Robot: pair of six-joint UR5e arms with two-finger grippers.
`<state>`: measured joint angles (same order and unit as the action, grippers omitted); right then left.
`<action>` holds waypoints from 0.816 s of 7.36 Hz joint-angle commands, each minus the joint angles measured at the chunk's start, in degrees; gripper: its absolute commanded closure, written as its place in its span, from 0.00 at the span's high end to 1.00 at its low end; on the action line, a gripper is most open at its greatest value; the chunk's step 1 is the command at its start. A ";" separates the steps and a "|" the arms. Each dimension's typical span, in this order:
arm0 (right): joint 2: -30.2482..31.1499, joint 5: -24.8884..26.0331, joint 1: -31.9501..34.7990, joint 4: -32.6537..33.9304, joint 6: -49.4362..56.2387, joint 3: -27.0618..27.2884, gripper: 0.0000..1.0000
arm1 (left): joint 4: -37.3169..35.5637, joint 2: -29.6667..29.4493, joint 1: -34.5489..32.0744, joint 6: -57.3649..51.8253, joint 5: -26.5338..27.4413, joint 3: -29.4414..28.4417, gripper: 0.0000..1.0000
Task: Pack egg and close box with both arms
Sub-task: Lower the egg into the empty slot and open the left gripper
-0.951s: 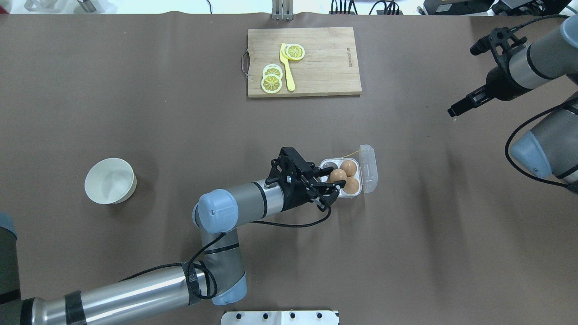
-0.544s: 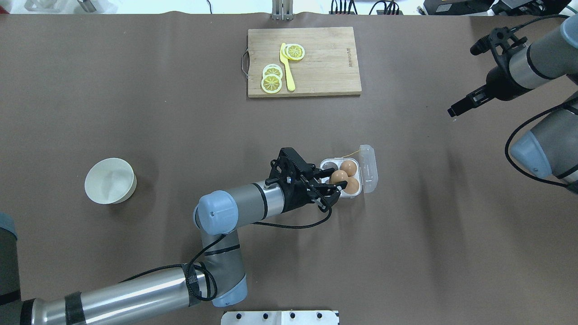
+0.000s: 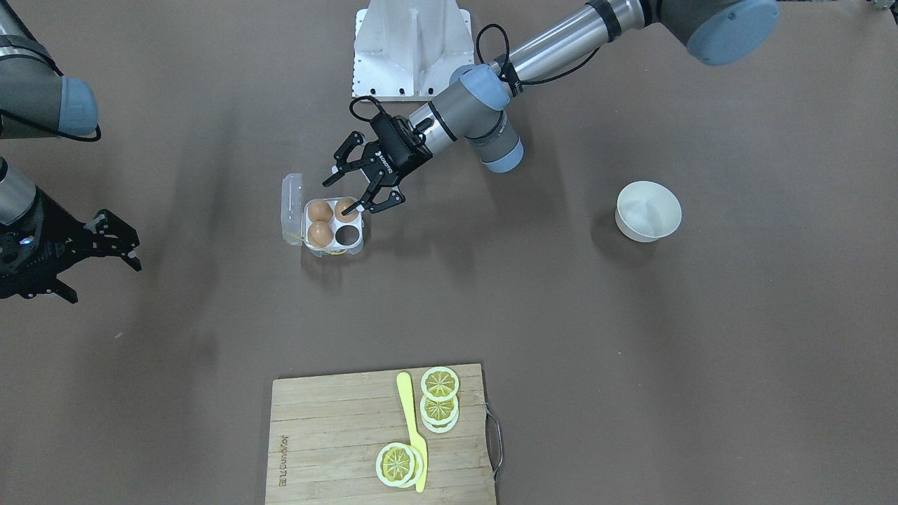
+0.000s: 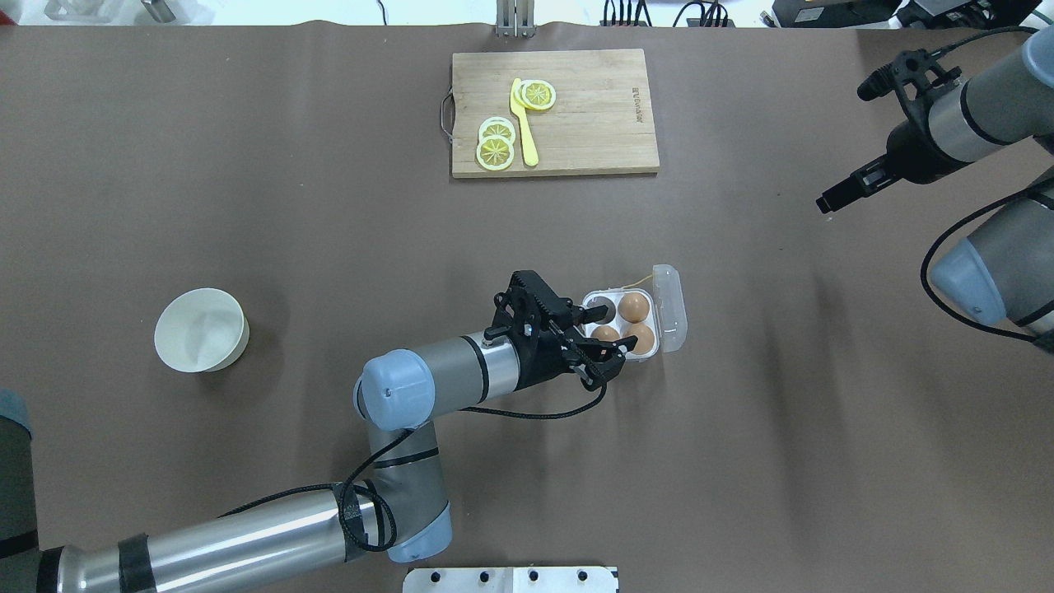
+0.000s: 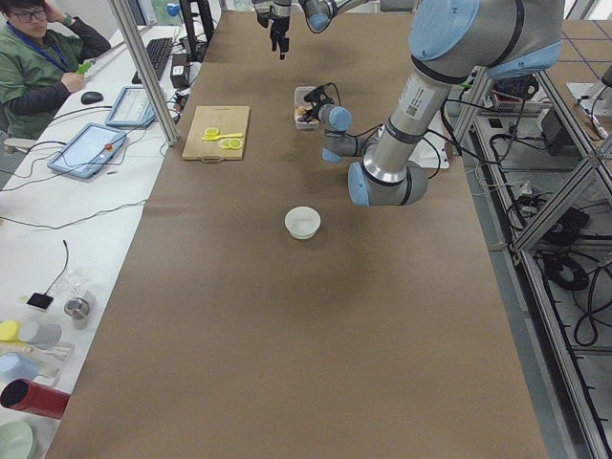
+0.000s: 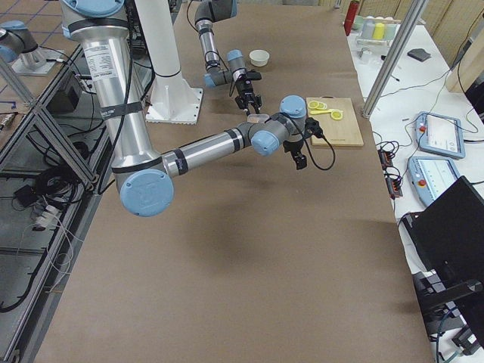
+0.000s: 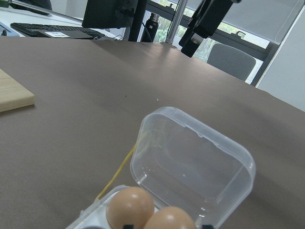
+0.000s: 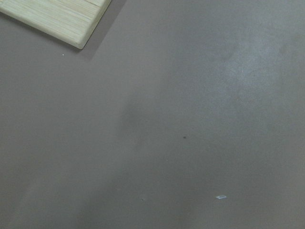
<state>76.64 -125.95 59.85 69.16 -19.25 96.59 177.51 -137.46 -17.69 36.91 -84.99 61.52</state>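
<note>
The clear box (image 4: pixel 589 295) stands mid-table with its lid (image 4: pixel 669 306) swung open to the right. It holds three brown eggs and one bare cell (image 4: pixel 603 306). The egg (image 4: pixel 605 333) sits in the near left cell, partly hidden by my left gripper (image 4: pixel 613 333). That gripper is open, with its fingers on either side of the egg. In the front view the same egg (image 3: pixel 345 208) lies under the left gripper (image 3: pixel 353 198). My right gripper (image 3: pixel 105 280) hovers open and empty far off to the right. The left wrist view shows two eggs below the lid (image 7: pixel 190 162).
A white bowl (image 4: pixel 202 329) stands at the left. A wooden cutting board (image 4: pixel 576 115) at the far side carries lemon slices (image 4: pixel 496 144) and a yellow knife (image 4: pixel 524 123). The robot's white base (image 3: pixel 410 49) sits at the near table edge.
The egg was held higher between the left gripper's fingers. It now sits lower, in the box's near left cell. The left arm shifted slightly. The right arm has not moved.
</note>
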 commanded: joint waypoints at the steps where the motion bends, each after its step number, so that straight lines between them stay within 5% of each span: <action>1: 0.00 0.00 0.00 -0.08 0.00 0.00 1.00 | 0.03 0.00 -0.07 0.00 0.09 0.09 0.73; 6: 0.00 0.00 0.00 0.01 0.00 0.00 1.00 | 0.12 0.00 -0.94 4.90 0.09 3.34 0.76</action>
<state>76.64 -125.95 59.85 69.10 -19.25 96.59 177.69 -137.48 -18.26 39.47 -84.90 63.74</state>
